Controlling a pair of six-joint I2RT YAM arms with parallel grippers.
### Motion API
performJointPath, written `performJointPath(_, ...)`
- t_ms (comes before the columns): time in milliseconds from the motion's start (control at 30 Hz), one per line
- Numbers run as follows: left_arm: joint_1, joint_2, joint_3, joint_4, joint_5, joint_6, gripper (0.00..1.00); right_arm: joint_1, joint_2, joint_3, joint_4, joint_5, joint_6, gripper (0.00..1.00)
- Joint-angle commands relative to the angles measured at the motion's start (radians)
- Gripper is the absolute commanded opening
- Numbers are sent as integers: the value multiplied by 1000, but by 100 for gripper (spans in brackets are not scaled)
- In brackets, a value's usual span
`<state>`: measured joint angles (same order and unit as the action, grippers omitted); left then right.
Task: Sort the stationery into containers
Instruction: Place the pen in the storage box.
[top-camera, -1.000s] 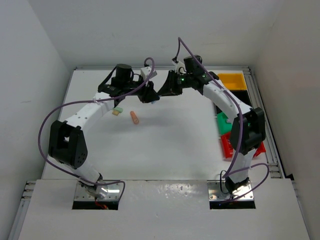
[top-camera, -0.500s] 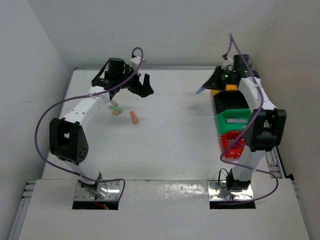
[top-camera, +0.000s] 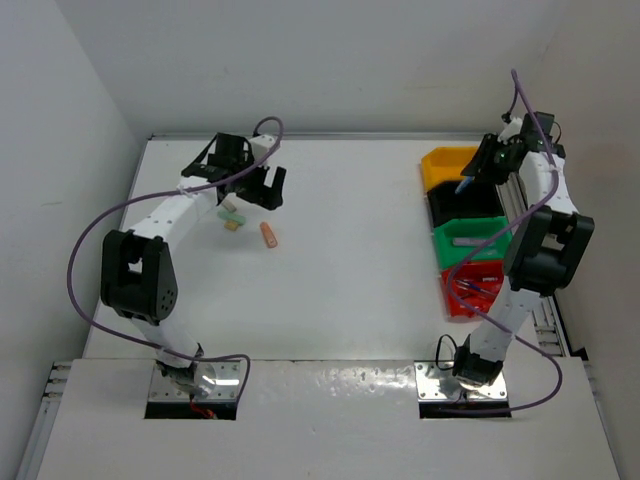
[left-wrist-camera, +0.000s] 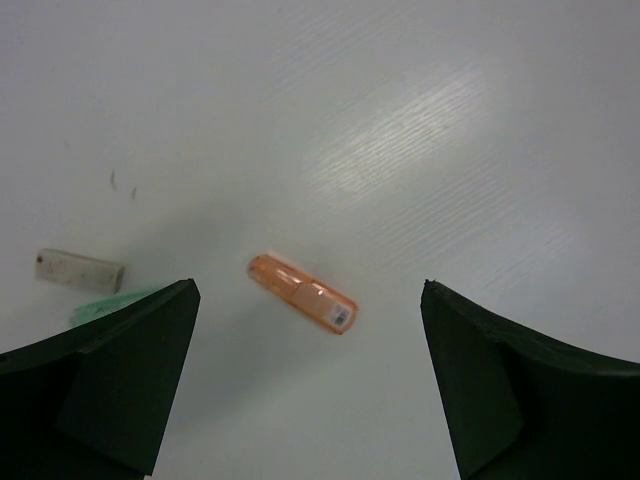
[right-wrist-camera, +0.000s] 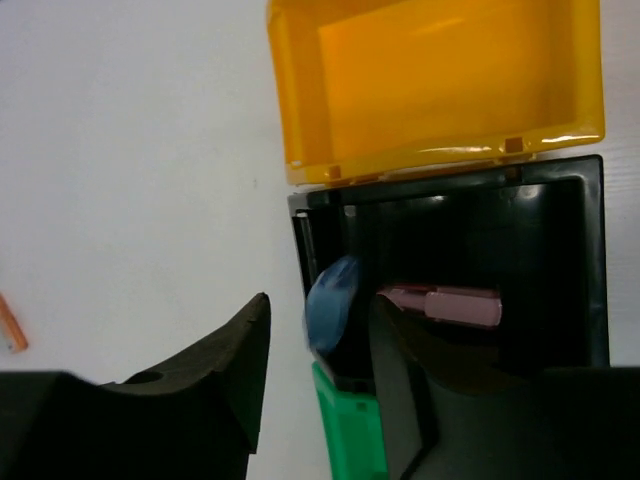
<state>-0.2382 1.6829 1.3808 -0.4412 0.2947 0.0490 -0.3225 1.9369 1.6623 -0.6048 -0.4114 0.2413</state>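
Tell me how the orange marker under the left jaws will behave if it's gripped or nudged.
The orange marker looks short, chunky and plastic, so probably stiff and light. Its rounded, glossy body lies flat on the smooth white table, so a side nudge may roll or slide it. Gripping across its narrow width seems safest.

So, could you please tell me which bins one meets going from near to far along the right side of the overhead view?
red bin → green bin → black bin → yellow bin
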Motion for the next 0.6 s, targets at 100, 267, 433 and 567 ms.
performJointPath(100,57,29,6,-103,-189,-18,98,-1,22,14,-9,54,-50,56)
performJointPath(267,50,14,-84,-107,-244,-170,95,0,-18,-9,-4,51,-21,59)
performJointPath(433,28,64,-124,-73,-252,-281,92,26,-79,-47,0,14,9,59)
performJointPath(567,2,158,-71,-70,-290,-325,85,62,-116,-76,3,-1,19,59)
